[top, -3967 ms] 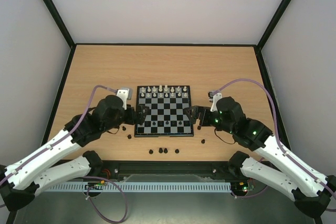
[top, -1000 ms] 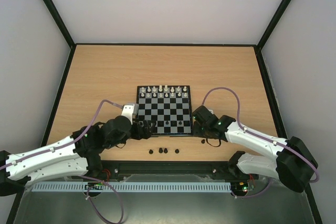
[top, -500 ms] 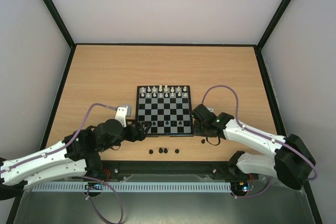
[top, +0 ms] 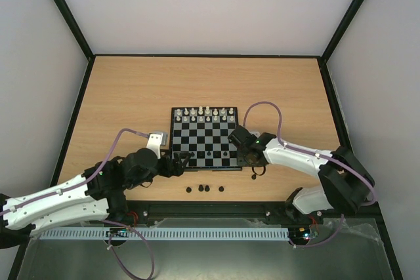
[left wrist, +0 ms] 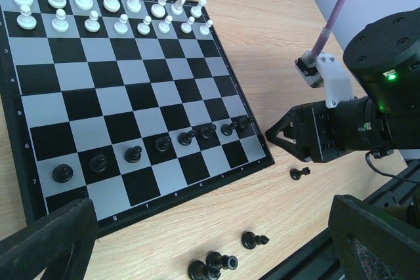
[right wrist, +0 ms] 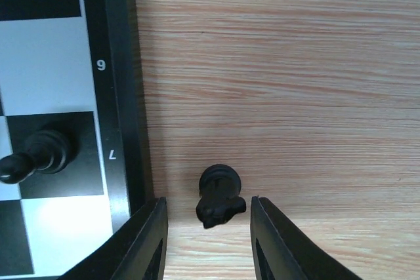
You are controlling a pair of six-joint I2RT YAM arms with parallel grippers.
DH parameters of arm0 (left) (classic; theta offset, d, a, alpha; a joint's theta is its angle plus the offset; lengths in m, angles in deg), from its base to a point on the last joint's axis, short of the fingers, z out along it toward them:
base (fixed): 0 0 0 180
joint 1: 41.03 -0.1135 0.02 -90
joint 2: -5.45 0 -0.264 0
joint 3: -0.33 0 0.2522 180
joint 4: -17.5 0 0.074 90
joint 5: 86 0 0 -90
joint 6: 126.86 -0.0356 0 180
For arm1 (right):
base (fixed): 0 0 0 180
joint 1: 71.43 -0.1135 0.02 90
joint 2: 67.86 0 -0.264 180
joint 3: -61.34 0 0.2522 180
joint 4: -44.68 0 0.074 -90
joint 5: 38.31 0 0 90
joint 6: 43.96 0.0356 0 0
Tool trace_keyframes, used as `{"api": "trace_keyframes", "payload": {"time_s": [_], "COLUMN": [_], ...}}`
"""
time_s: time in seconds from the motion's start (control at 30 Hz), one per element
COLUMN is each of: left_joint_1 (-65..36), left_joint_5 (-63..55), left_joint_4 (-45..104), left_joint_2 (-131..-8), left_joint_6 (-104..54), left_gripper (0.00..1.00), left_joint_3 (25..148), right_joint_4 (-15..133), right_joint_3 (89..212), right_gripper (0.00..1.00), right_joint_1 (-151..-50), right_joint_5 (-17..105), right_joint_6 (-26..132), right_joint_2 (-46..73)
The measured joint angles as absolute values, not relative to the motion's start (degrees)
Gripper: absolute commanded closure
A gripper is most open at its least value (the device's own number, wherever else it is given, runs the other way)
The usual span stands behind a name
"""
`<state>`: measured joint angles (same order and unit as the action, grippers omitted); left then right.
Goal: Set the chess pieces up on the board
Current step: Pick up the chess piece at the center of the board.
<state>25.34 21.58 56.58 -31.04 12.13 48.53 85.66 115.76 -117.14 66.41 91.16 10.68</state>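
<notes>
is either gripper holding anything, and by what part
Nothing is held. The right gripper stands open around a black piece, not touching it; the left gripper is open, empty.

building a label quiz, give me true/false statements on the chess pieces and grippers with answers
1. The white chess pieces stand in two rows at the board's far edge. True.
2. The right gripper holds a black piece in the air. False: it lies on the table between the open fingers.
3. The left gripper is open and empty. True.
4. Every black chessman is on the board. False: loose black pieces lie on the table.
</notes>
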Motion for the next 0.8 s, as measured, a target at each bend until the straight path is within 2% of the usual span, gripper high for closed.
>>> {"api": "trace_keyframes", "payload": {"time_s": [0.43,0.8], "left_joint_1": [25.3,25.3], "left_joint_5": [22.1,22.3], "left_joint_4": [56.5,56.0], "left_joint_2": [-32.5,-33.4], "left_joint_6": [10.6,9.6], "left_gripper": [0.01,0.01], "left_joint_3": [48.6,48.5], "right_joint_4": [85.7,85.3], "right_joint_3": [115.9,116.0], "right_gripper": [0.77,0.73], "right_joint_1": [-117.1,-117.1], "right_joint_5": [68.6,69.9], "right_joint_6": [89.8,89.7], "right_joint_2": [13.2,14.4]}}
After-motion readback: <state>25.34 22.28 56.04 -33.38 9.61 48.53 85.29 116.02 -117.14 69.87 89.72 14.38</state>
